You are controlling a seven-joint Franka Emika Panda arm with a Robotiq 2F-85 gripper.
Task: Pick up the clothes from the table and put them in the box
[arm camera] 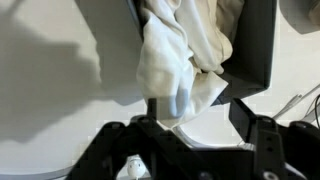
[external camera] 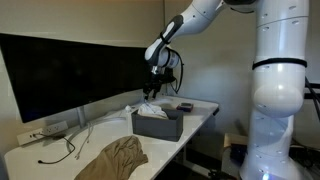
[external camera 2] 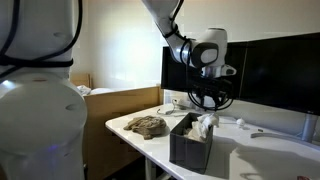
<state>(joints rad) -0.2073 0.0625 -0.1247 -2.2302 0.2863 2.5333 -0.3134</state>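
- Now, step in hand: release of the first garment. The gripper stands directly above the box in both exterior views. In the wrist view its jaws are spread wide, and nothing looks pinched between the fingers. The low corner of the white garment hangs in the gap between them.
- White garment: in the box, bunched at one end and heaped above the rim. Soft cream knit or cotton, loosely folded with deep creases.
- Tan garment: not yet moved. It lies crumpled on the table, to the left of the box and nearer the camera in an exterior view, clear of the box wall. Khaki fabric, limp, with ridged folds and a ragged outline.
- Box: dark grey, rectangular and straight-walled, with a matte finish. It is open on top, with room left beside the white cloth.
- Table: long and white, with a smooth hard top and a thin edge.
- Other items: a wide black monitor at the far left, and thin dark cables just beyond the tan garment.
- Judged progress: about half done, with one of two pieces stowed.
- Next move calls for a lift clear of the white cloth so it does not drag out, then a reach left and near to the tan heap. A pinch on a raised fold should gather it, keeping off the cables.
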